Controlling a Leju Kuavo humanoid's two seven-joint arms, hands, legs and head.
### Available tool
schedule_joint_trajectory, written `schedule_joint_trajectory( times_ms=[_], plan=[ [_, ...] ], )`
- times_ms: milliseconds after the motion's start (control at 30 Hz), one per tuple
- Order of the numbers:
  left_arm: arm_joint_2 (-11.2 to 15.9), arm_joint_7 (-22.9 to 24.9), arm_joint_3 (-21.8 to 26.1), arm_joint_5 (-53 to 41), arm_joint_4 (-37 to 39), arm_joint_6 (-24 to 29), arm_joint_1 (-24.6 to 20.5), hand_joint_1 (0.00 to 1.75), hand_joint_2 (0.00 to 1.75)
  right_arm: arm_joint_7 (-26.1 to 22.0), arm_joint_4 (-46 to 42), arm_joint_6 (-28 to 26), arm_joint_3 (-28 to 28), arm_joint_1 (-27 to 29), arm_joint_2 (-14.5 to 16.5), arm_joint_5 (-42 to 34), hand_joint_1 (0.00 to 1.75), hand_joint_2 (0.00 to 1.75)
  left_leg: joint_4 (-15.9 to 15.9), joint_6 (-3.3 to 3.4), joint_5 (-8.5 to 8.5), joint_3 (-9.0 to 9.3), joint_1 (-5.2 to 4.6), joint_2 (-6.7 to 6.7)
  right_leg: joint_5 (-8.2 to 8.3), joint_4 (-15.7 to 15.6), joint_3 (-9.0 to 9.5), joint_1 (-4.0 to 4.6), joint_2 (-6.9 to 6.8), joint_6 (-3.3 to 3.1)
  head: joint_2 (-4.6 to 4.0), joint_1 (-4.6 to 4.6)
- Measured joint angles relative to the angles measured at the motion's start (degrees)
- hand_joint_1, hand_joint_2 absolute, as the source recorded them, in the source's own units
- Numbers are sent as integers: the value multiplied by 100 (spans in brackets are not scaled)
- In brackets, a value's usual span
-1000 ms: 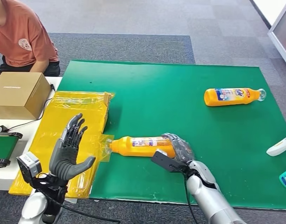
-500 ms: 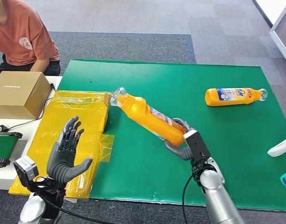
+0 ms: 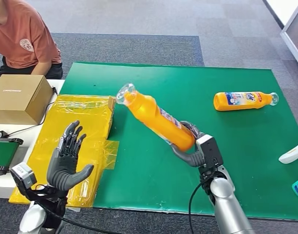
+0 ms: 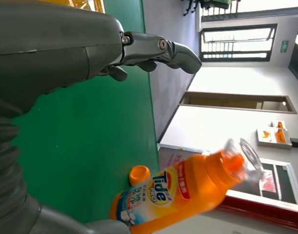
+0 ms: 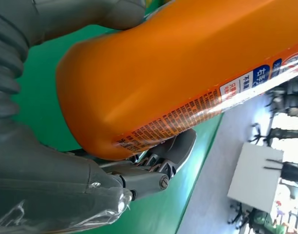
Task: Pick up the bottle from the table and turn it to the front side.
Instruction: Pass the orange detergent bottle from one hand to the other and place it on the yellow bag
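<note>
Right hand (image 3: 190, 148) gripped the bottle (image 3: 157, 122) at its base, tilted above the green mat (image 3: 214, 146). Left hand (image 3: 66, 158) empty, fingers spread. Risk: slick plastic held far from its middle; bottle could slip when turned.

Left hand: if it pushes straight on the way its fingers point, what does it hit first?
Probably nothing soon. The left hand hovers open above the yellow bags, fingers aimed up and away; the held bottle looks off to its right, though depth is unclear.

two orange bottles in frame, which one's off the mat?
The near bottle, gripped at its base by the right hand and tilted up with its clear cap toward the yellow bags. The far bottle lies flat on the green mat.
</note>
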Motion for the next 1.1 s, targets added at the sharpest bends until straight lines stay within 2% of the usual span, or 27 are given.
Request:
schedule_joint_trajectory(
  times_ms=[67, 167, 267, 567, 900, 1100],
  plan=[
    [-25, 181, 33, 528, 28, -101, -21, 0, 175, -117, -103, 2, 33, 66, 44, -46, 175, 175, 0, 0, 0, 0, 0, 0, 0, 0, -1, 0, 0, 0, 0, -1],
    [-84, 710, 74, 1617, 173, -422, -147, 0, 175, -234, -195, -332, 270, 119, 108, 543, 175, 175, 0, -1, 0, -1, 1, 0, -1, 0, -3, 1, 0, -1, -1, 0],
    [-114, 1023, 4, 2150, 425, -641, -367, 0, 175, -375, -166, -580, 648, 122, 196, 927, 175, 175, 0, -2, 1, -1, 2, 0, -1, 0, -5, 2, 0, -2, -1, -1],
    [-96, 1082, -363, 2297, 735, -643, -778, 0, 175, -612, -120, -886, 1337, 186, 304, 996, 175, 175, 0, 0, 1, -3, 0, 1, -1, 0, -4, 0, 0, -1, 0, 1],
    [-52, 1082, -475, 2300, 797, -647, -838, 0, 175, -619, -120, -959, 1486, 224, 305, 1055, 175, 175, 0, -1, 0, -4, 1, 1, -2, 0, -6, 1, 0, -2, -1, 0],
    [-12, 1117, -604, 2306, 827, -703, -898, 0, 175, -662, -120, -1133, 1637, 218, 320, 1410, 175, 175, 0, 0, 0, -4, 1, 1, -2, 0, -6, 0, 0, -1, 0, 0]
  ],
)
